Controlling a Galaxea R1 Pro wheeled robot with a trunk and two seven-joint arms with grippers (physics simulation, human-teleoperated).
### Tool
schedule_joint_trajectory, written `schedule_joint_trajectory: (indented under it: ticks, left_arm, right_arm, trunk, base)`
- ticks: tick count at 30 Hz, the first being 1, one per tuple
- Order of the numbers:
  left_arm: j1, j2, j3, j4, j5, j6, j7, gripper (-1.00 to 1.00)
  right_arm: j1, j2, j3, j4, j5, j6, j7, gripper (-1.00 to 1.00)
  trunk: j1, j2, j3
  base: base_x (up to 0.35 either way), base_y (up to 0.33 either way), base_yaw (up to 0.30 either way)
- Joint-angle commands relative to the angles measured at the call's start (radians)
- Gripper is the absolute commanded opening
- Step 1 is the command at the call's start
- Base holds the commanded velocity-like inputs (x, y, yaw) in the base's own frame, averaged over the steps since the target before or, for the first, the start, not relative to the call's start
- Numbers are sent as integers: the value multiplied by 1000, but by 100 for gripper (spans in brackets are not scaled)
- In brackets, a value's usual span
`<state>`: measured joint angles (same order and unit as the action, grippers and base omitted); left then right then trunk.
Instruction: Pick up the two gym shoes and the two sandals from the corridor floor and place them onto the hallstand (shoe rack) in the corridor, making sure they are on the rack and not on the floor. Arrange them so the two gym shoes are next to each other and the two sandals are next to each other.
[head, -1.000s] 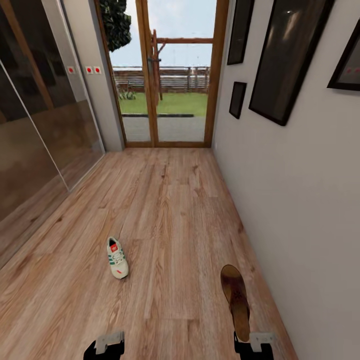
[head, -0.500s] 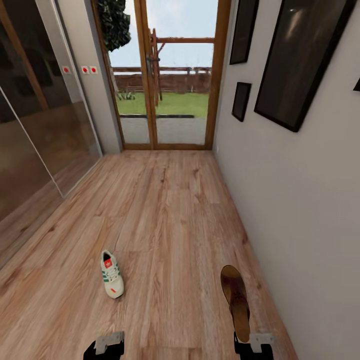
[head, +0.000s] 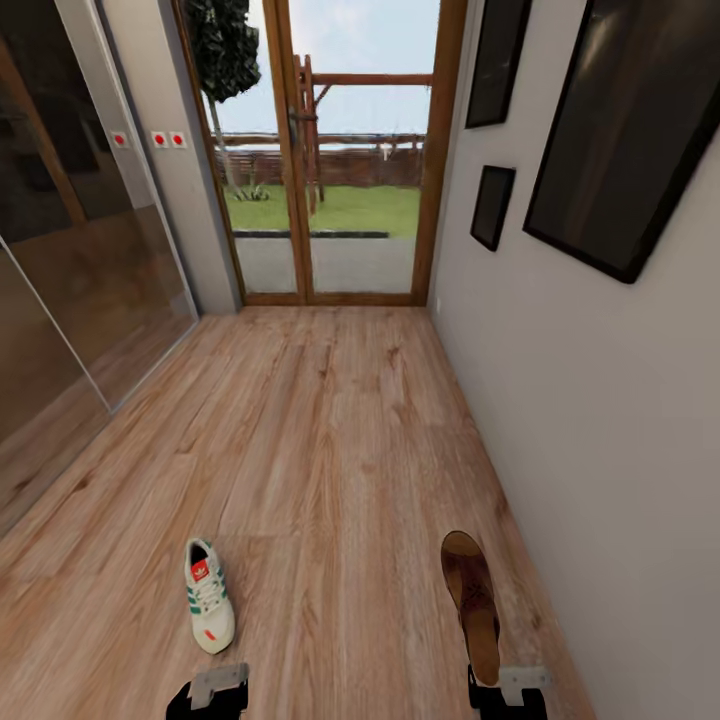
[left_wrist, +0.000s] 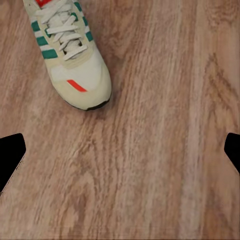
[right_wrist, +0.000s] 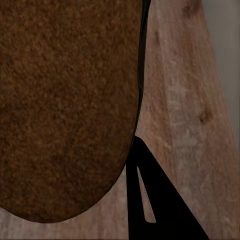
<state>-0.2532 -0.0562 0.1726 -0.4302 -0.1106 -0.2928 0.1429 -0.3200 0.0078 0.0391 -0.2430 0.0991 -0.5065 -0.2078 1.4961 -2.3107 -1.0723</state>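
White green-striped gym shoe (head: 208, 608); brown sandal (head: 472, 600).

Two black arm ends are seen at the head view's lower edge, the left arm (head: 207, 695) and the right arm (head: 508, 695), each topped by a pale grey bracket (small dark screw holes are visible). Black fingertips (left_wrist: 11, 152) are shown matte and unmarked.
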Motion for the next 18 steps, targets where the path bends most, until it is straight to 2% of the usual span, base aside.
schedule_joint_trajectory:
  ticks: [1,18]
  left_arm:
    - [0,-1,5,1,-11,-3,3,100]
    - [0,-1,5,1,-11,-3,3,100]
  right_arm:
    - [-1,0,4,1,10,0,-10,-100]
    - [-1,0,4,1,10,-1,-13,-100]
  trunk:
    - [0,0,-1]
    - [0,0,-1]
  base:
    - [338,0,0]
    - [338,0,0]
